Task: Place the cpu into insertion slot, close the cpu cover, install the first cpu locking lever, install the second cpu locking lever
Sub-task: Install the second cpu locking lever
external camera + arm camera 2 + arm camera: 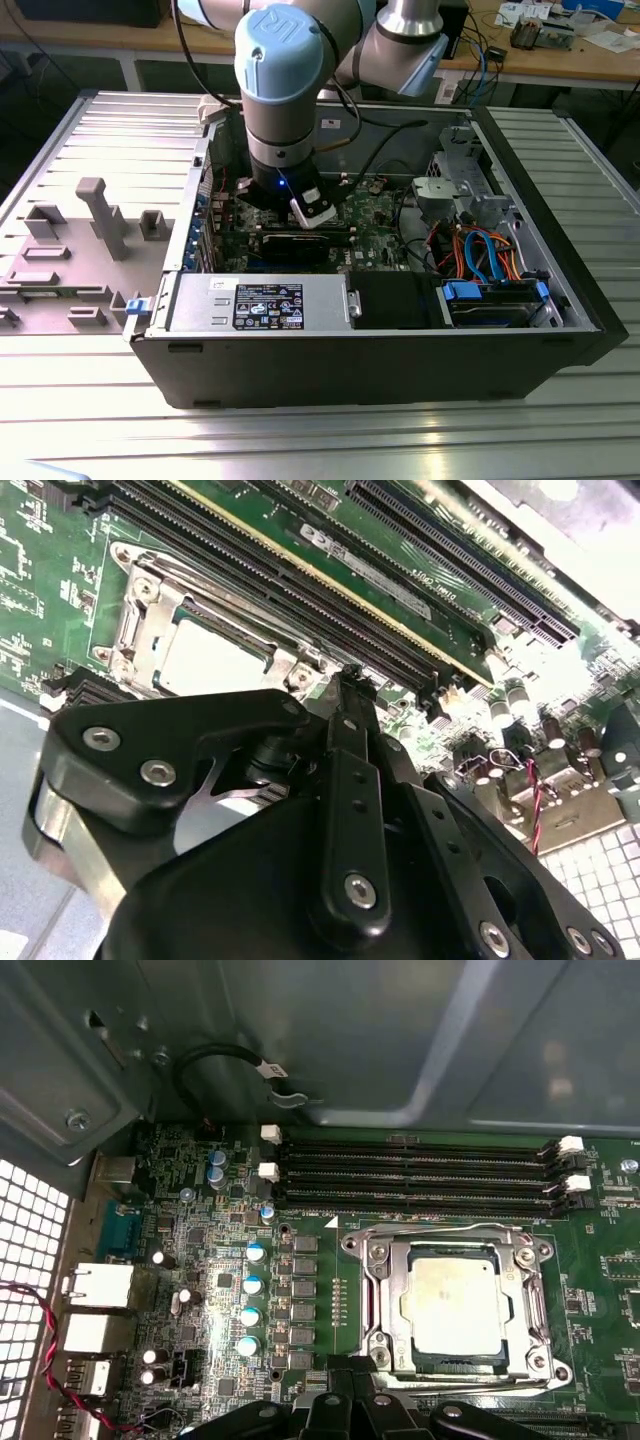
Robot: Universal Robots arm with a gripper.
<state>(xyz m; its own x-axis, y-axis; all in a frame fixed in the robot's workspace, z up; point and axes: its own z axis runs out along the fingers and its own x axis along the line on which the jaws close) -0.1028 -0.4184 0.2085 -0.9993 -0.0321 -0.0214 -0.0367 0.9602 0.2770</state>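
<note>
Computer case (400,370): open, arm (285,90) reaching down inside over green board (610,1290). You see the arm reaching down only in exterior view.

Gripper (350,680): empty, narrow, fingers together, tip just beside socket edge.

Cpu cover (455,1245): down over insertion slot (380,1300).

Cpu (455,1305): seated in window, in both wrist views.

Your risk: tip scraping board parts or memory slots (420,1175) if descent drifts; levers' latching cannot tell.
</note>
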